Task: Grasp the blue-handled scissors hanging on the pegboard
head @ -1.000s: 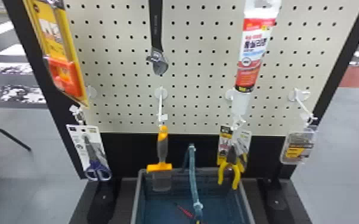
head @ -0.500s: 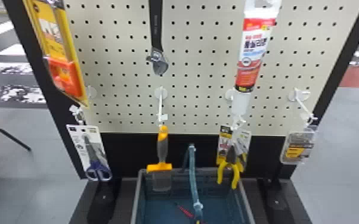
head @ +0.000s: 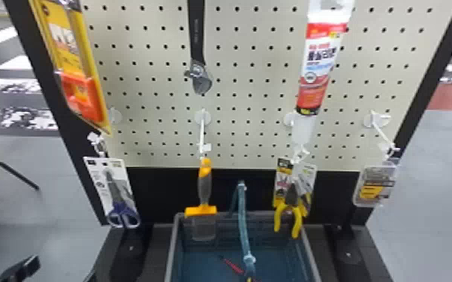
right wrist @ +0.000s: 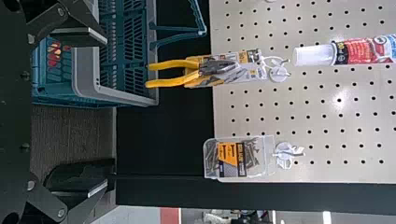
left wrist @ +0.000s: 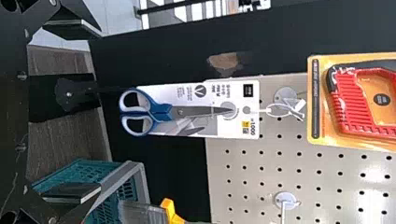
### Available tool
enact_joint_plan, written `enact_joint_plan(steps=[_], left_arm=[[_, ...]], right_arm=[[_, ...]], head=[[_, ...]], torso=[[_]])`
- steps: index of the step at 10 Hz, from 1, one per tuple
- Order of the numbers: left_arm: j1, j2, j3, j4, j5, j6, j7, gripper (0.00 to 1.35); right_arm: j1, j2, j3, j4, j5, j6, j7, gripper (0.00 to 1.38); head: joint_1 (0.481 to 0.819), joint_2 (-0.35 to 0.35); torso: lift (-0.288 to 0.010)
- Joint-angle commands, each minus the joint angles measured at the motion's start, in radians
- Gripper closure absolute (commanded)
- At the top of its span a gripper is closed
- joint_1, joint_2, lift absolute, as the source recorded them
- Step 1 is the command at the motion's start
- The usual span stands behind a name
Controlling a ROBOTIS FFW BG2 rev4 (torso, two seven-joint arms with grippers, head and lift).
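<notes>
I've grasped nothing yet: the blue-handled scissors [left wrist: 161,112] hang from a hook [left wrist: 285,111] at the left of the pegboard [head: 244,88], so lining up and gripping remain. My left claw [left wrist: 99,111] is spread apart, my right claw [right wrist: 106,112] too. Since the earlier frames, the left has entered the head view's lower left corner

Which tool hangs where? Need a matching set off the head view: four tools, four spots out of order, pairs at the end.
Tools
1. blue-handled scissors
2. wrench
3. yellow-handled pliers
4. scraper

Spots
A. lower row, second from left
B. upper row
C. lower row, far left
D. lower row, second from right

Pairs: 1-C, 2-B, 3-D, 4-A
</notes>
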Motion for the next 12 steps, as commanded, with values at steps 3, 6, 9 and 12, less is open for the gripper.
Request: enact_joint_plan(steps=[3, 6, 9, 12], left_arm=[[-0.111, 0.033, 0.014, 0.027, -0.011, 0.074, -0.072, 0.15], [-0.229, 0.064, 0.031, 0.105, -0.012, 0.092, -0.129, 0.15], [-0.378, 0.099, 0.042, 0.255, -0.025, 0.126, -0.22, 0.15], [-0.506, 0.159, 0.047, 0.361, -0.039, 0.164, -0.301, 0.15]], right_arm=[[-0.012, 0.011, 0.0, 0.013, 0.004, 0.0, 0.014, 0.22], [-0.023, 0.014, 0.0, 0.021, 0.005, 0.0, 0.023, 0.22], [-0.034, 0.018, 0.0, 0.03, 0.007, 0.0, 0.036, 0.22], [-0.04, 0.023, 0.0, 0.04, 0.007, 0.0, 0.046, 0.22]], head=[[0.549, 0.0], [0.549, 0.0], [0.549, 0.0], [0.549, 0.0]], torso=[[-0.1], [-0.1], [-0.1], [-0.1]])
